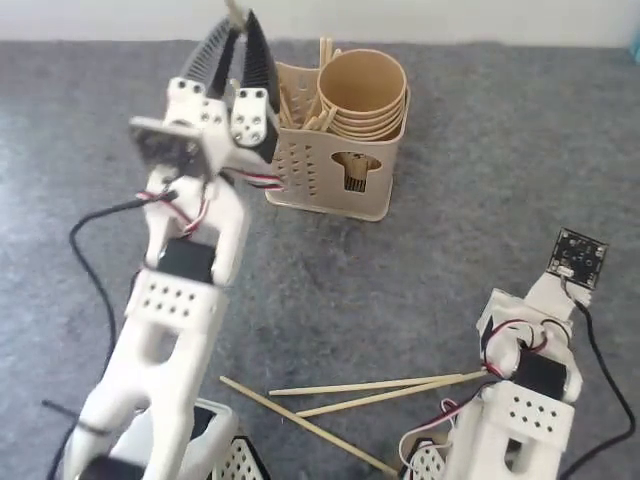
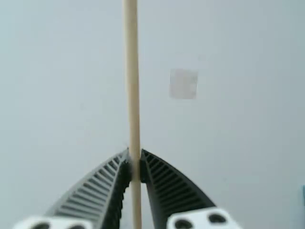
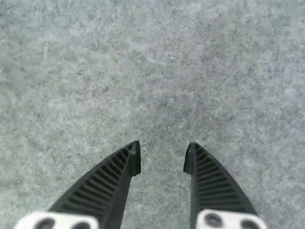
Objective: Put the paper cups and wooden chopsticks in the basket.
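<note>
My left gripper (image 1: 238,22) is raised high at the back left, just left of the beige basket (image 1: 330,165), and is shut on a wooden chopstick (image 2: 132,95) that stands upright between its fingers. The basket holds a stack of paper cups (image 1: 364,92) and several chopsticks (image 1: 300,110). Three more chopsticks (image 1: 370,392) lie on the grey carpet near the front, between the two arm bases. My right gripper (image 3: 162,160) is open over bare carpet with nothing between its fingers; its arm (image 1: 530,350) sits folded at the front right.
Grey carpet (image 1: 480,180) covers the whole table. A black cable (image 1: 95,270) runs along the left arm. A pale wall (image 2: 228,143) is behind the held chopstick in the left wrist view.
</note>
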